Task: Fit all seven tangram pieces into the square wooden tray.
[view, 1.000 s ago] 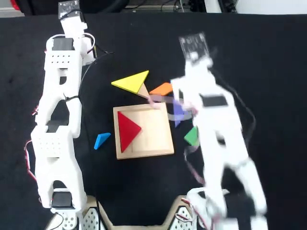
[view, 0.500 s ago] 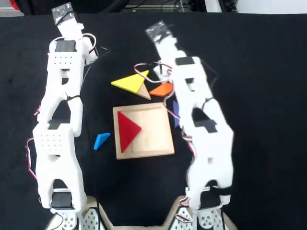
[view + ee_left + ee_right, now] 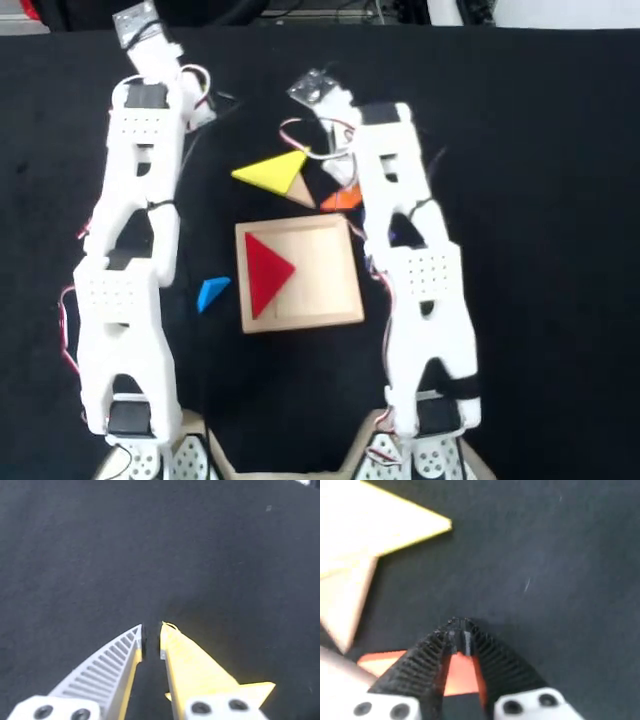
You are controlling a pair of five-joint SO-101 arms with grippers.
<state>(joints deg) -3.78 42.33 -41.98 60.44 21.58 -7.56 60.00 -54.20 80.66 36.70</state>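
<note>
The square wooden tray (image 3: 318, 290) lies mid-table with a red triangle (image 3: 264, 270) in its left half. Just beyond it are a yellow triangle (image 3: 272, 170), a tan triangle (image 3: 301, 190) and an orange piece (image 3: 342, 199). A small blue piece (image 3: 212, 293) lies left of the tray. My right gripper (image 3: 460, 626) is shut, its tips at the far edge of the orange piece (image 3: 462, 672), with the yellow triangle (image 3: 380, 520) and the tan triangle (image 3: 345, 600) nearby. My left gripper (image 3: 151, 631) hangs slightly open over bare black cloth at the far left.
The right arm (image 3: 420, 280) stretches along the tray's right side and covers the cloth there. The left arm (image 3: 130, 230) runs along the left side of the table. Black cloth covers the whole table.
The right arm has swung left and lowered its gripper to the orange piece, and now hides the purple and green pieces. The left arm has barely shifted.
</note>
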